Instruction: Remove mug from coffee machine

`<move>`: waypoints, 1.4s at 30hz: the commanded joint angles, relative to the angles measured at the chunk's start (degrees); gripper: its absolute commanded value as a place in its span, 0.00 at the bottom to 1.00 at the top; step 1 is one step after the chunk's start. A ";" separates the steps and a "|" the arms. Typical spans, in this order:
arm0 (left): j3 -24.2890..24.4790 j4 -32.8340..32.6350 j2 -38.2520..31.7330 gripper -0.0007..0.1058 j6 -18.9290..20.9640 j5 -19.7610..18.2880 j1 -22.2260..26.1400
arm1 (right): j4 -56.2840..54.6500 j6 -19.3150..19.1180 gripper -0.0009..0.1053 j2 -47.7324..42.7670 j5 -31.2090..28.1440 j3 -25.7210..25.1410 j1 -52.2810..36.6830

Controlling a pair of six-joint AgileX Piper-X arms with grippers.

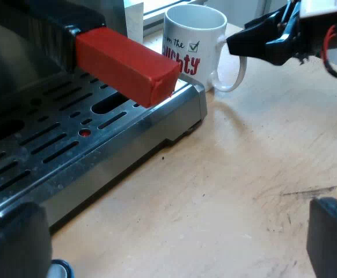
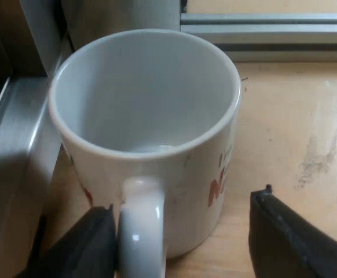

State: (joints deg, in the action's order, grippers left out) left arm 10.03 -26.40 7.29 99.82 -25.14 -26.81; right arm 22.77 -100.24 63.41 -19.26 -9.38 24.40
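A white mug [image 1: 193,40] with red lettering stands upright on the wooden table [image 1: 255,174], close against the corner of the machine's metal drip tray [image 1: 70,139]. It is empty inside [image 2: 145,104]. My right gripper [image 2: 183,246] is open at the mug's handle [image 2: 142,226], which lies between its fingers and almost touches one finger [image 2: 90,243]. In the left wrist view that gripper [image 1: 255,40] hovers by the handle [image 1: 232,72]. My left gripper [image 1: 174,249] is open and low over the table before the drip tray, holding nothing.
The holder's red handle end [image 1: 128,63] juts out over the slotted drip tray. A small blue thing [image 1: 59,269] lies by my left finger. A metal rail [image 2: 261,32] runs behind the mug. Bare scuffed wood [image 2: 307,145] lies beside the mug.
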 commanded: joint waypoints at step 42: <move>29.93 -7.86 16.79 0.86 7.18 12.77 5.08 | -73.98 3.96 0.52 -17.14 9.27 -43.74 -0.22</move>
State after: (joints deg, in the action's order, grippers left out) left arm 38.76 -33.75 23.66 106.30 -13.08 -22.30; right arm -51.63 -95.51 46.69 -10.10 -52.04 24.35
